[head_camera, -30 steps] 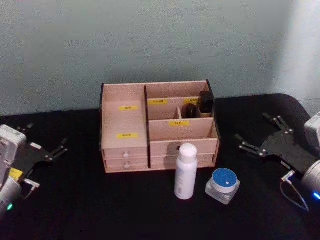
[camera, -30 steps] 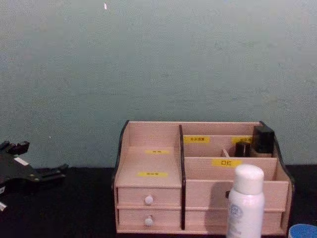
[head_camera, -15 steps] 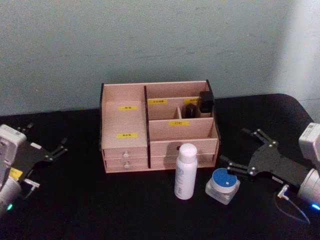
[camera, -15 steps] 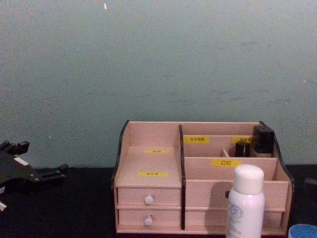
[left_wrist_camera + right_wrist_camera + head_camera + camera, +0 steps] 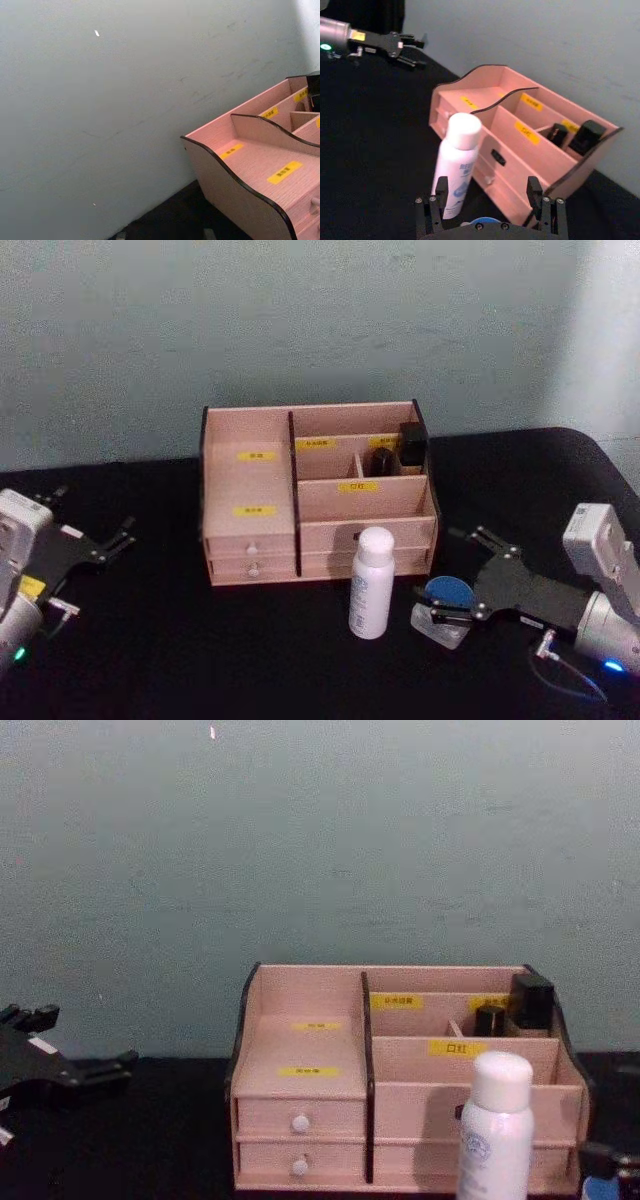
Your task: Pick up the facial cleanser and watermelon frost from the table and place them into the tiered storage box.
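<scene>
The box (image 5: 320, 502) stands at the back middle of the black counter (image 5: 200, 640), drawers facing the robot, with two dark containers (image 5: 410, 443) upright in its rear right compartments. The white bottle (image 5: 371, 583) stands upright just in front of the box's right half. The blue-lidded jar (image 5: 447, 592) sits on the counter to the bottle's right, close beside it. The right gripper (image 5: 442, 575) is above the jar, fingers spread, the near one over it and the other behind it. The left gripper (image 5: 95, 512) rests at the counter's far left, fingers spread, well apart from everything.
</scene>
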Controlling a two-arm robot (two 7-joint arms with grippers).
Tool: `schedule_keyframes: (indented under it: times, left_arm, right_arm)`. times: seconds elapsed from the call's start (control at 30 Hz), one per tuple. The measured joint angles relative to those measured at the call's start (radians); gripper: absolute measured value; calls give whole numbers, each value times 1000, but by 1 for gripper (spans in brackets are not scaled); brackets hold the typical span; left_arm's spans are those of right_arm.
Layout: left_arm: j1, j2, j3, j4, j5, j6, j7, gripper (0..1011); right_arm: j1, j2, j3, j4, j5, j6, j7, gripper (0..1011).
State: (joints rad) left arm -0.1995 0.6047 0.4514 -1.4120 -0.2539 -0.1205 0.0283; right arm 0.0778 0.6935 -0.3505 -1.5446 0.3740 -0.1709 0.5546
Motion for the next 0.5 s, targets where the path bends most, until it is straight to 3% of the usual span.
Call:
schedule_keyframes:
  times: [0.5]
  left_arm:
    - [0, 0, 0, 0, 0, 0, 0, 1001]
  right_arm:
    - [67, -54, -35, 85, 27, 23, 118, 1002]
